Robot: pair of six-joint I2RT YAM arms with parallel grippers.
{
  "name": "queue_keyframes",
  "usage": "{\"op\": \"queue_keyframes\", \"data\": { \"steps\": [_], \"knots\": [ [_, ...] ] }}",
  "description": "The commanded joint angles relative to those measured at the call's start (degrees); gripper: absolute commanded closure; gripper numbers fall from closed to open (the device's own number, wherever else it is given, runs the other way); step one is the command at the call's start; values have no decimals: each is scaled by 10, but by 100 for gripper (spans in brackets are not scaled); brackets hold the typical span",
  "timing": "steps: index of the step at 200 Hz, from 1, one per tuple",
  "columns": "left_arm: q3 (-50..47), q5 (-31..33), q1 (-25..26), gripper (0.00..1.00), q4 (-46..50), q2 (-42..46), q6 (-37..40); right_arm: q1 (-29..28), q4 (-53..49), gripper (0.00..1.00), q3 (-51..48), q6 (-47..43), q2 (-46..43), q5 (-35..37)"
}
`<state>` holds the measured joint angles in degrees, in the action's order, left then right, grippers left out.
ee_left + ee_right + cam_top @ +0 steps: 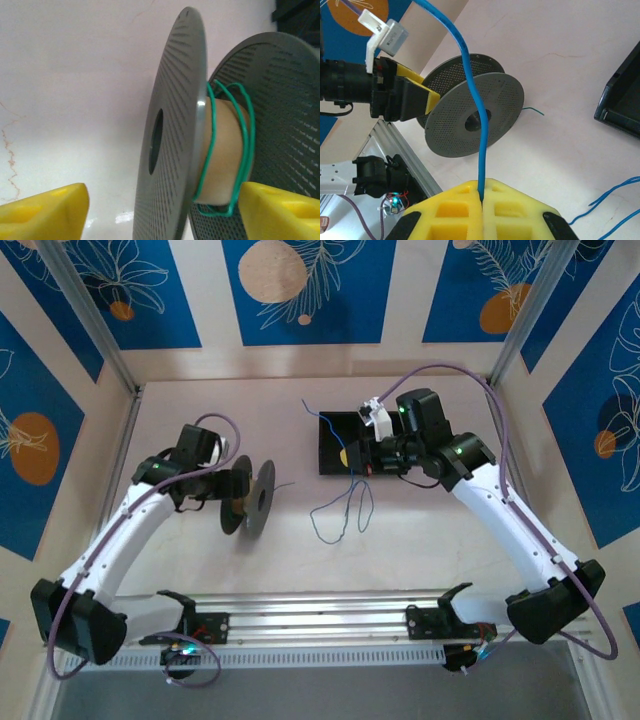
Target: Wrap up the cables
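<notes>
1 blue cable (470,85) (upright) in right end effector (481,197).

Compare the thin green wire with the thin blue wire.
The thin green wire is coiled round the tan hub of the grey perforated spool; the thin blue wire is unwound, looping loose on the pale table. The shut right gripper pinches the blue wire, not the green wire. Both are thin and limp.

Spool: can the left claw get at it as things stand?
Probably yes. The left claw is open astride the spool, fingers either side of its near flange.
</notes>
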<state>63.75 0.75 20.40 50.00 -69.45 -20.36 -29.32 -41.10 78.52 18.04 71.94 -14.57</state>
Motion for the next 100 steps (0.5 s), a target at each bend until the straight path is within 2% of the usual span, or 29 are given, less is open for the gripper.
{"op": "queue_keyframes", "data": {
  "steps": [1,28,52,79,100],
  "knots": [
    [-12,14,6,28,-34,-27,-7,-6,12,100,-12,14,-16,29],
    [-11,11,6,42,-49,-52,-29,-9,12,100,-15,19,-17,30],
    [-19,12,6,50,-60,-48,-61,-18,10,100,-16,22,-15,38],
    [-32,14,6,57,-75,-35,-107,-34,26,100,-27,35,-14,50],
    [-42,19,7,57,-91,-26,-155,-66,39,100,-30,49,-4,75]
  ]
}}
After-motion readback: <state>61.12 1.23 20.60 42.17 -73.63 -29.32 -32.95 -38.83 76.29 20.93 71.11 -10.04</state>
